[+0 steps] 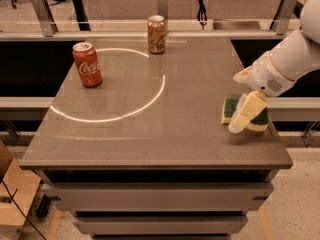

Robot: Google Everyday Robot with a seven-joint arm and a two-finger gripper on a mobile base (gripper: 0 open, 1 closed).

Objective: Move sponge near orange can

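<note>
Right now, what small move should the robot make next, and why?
Probably secure a hold on the sponge. The gripper is right over it near the right edge of the table, while the orange can stands far off at the back, so the sponge must be held before any carrying starts.
</note>
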